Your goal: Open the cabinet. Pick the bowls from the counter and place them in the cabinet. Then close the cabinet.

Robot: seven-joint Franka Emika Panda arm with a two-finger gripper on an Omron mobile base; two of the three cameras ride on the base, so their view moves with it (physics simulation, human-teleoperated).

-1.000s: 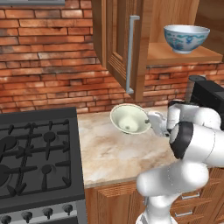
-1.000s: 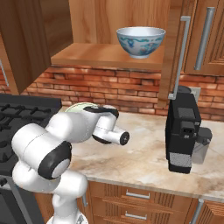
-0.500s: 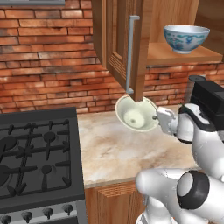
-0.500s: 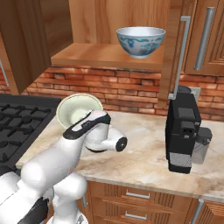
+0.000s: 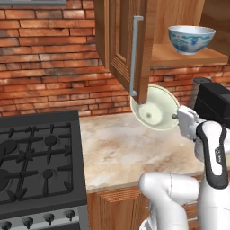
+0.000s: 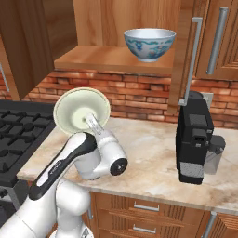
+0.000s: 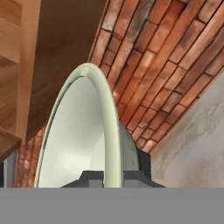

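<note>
Above the counter [image 5: 134,148] I see my gripper [image 5: 176,117] pinching the green-cream bowl [image 5: 155,109] tipped on edge (mouth toward 9 o'clock), forearm upright.

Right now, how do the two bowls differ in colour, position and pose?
The pale green bowl is plain cream-green; the blue bowl has blue patterning outside and a white inside. The pale green bowl is held off the counter by the pincer, clamped on its rim; the blue bowl rests on the cabinet shelf. The pale green bowl is tipped on its side, while the blue bowl stands upright. Both are round, wide-mouthed and of similar size.
</note>
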